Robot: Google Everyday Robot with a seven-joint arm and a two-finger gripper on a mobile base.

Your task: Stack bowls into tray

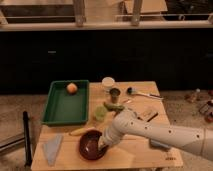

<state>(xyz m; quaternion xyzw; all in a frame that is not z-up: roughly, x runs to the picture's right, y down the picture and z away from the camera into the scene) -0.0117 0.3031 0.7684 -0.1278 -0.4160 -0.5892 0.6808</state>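
The gripper (103, 143) is positioned at the right rim of the dark red-brown bowl (90, 146); its grip state cannot be determined. The bowl rests on the wooden table (145, 156) at the near edge, near-right of the green tray (59, 109) and apart from it. An orange (72, 88) lies in the tray's far part.

Wooden tabletop (145, 154): a white cup (108, 82) just behind the small metal cup (115, 94), a long-handled utensil (142, 93) beside it, green pieces (114, 105) just in front, and an orange fruit (72, 88) farther left.
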